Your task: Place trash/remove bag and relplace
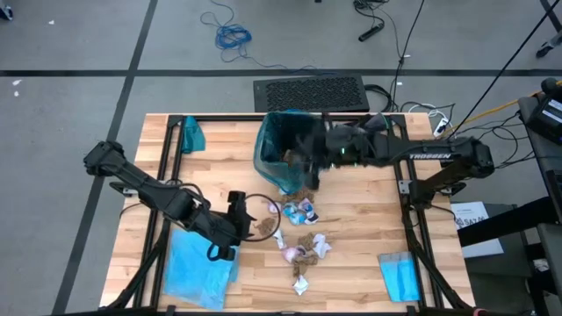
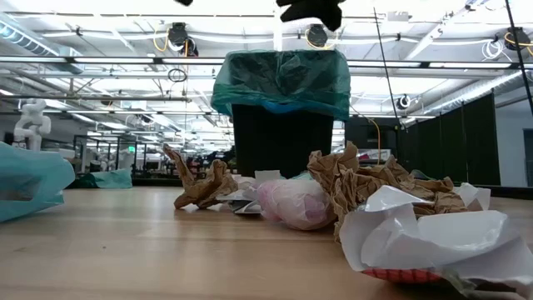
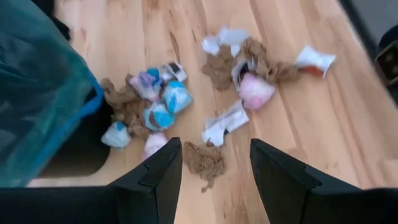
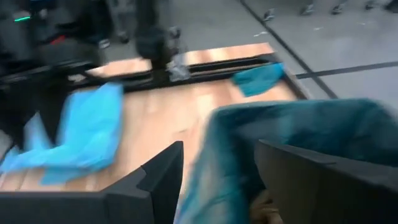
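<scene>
A black bin (image 2: pixel 281 137) stands at the far middle of the table, lined with the dark teal bag (image 1: pixel 279 145), whose top is folded out over the rim (image 2: pixel 283 83). My right gripper (image 4: pixel 219 146) hovers open above the bag's mouth (image 1: pixel 307 162); a brown scrap (image 4: pixel 267 208) shows below it. Trash lies loose on the wood: brown wads and white and blue wrappers (image 1: pixel 303 211) (image 3: pixel 245 68). My left gripper (image 3: pixel 214 144) is open, its fingers well above a brown paper wad (image 3: pixel 205 163) without touching it (image 1: pixel 263 226).
A light blue bag (image 1: pixel 198 268) lies flat at the near left. A small teal piece (image 1: pixel 191 133) sits at the far left, and a blue folded cloth (image 1: pixel 399 274) at the near right. Black frame rails (image 1: pixel 167 167) run along the table's sides.
</scene>
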Motion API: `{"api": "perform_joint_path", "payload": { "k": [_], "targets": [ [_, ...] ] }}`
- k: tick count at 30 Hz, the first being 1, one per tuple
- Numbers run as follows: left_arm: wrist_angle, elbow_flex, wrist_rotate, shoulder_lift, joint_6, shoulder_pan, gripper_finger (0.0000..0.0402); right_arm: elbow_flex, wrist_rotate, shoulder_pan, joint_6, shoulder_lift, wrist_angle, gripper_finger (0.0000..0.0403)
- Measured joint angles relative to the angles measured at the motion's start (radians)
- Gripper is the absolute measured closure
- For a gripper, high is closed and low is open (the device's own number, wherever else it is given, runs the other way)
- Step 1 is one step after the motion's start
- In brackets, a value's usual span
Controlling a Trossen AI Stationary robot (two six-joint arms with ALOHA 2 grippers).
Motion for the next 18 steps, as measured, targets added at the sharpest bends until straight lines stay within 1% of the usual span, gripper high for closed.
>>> {"api": "perform_joint_path", "payload": {
  "k": [5,10,13,18],
  "targets": [
    [0.003,0.0,0.001,0.07,0.0,0.0,0.0218,-0.05,0.107,0.127,0.007,0.0,0.005,0.0241],
    [0.002,0.0,-0.009,0.131,0.005,0.003,0.0217,-0.099,0.173,0.232,0.063,0.0,0.006,0.0261],
    [0.003,0.0,-0.014,0.155,0.007,0.006,0.0217,-0.126,0.209,0.292,0.105,0.0,0.007,0.0268],
    [0.0,-0.015,-0.014,0.192,0.017,0.018,0.0217,-0.168,0.327,0.391,0.154,0.0,0.036,0.0271]
  ]
}}
